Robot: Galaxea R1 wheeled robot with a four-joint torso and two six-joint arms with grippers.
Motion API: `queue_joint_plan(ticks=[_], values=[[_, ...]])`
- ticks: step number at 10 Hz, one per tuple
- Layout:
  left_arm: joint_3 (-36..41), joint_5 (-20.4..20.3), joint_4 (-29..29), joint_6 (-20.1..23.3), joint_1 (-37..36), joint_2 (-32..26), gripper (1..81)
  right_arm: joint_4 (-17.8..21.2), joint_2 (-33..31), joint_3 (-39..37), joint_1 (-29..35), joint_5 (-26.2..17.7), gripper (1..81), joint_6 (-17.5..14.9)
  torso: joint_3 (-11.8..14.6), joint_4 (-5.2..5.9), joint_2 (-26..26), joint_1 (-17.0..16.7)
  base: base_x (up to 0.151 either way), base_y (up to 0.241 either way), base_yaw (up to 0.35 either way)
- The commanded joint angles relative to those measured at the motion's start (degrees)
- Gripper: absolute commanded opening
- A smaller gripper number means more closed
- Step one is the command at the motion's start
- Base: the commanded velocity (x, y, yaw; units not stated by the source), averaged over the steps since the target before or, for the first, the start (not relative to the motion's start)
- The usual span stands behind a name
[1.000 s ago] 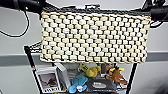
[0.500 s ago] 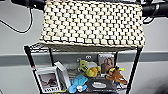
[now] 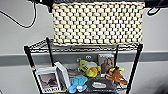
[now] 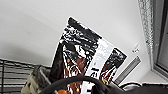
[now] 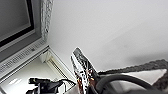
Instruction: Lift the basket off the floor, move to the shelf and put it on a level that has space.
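The basket (image 3: 97,23) is up off the floor, right at the shelf (image 3: 135,65). Its bottom sits at the top level (image 3: 40,46), touching or just above. Letting go is left. I cannot tell if either hand is open.

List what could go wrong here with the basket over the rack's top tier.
1. The basket looks about as wide as the shelf, so its ends may catch a post tip and leave it tilted rather than flat on the top level.
2. A tall glossy packet stands up out of the basket; a tilt or bump might tip it out.
3. If the basket slips off the front edge, it could land on the toys on the tier below, such as the yellow toy.
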Motion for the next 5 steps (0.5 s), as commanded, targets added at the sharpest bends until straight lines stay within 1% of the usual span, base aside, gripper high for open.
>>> queue_joint_plan(ticks=[1,3,5], values=[[-6.01,-6.96,2.80,1.06,-9.69,3.02,1.0,1.08,4.46,-4.76,8.97,1.57,1.0,-0.93,0.00,0.00,0.00,0.00,0.000,0.000,0.000],[-8.20,-5.91,2.88,2.38,-8.11,3.72,1.0,1.00,6.47,-8.00,7.31,0.69,1.0,-2.41,-0.02,0.00,0.02,0.04,0.000,0.000,0.000],[-11.18,-5.90,2.98,4.31,-4.85,4.78,1.0,1.00,9.02,-12.74,5.02,-0.97,1.0,-4.52,-0.06,0.00,0.06,0.06,0.000,0.000,0.000]])
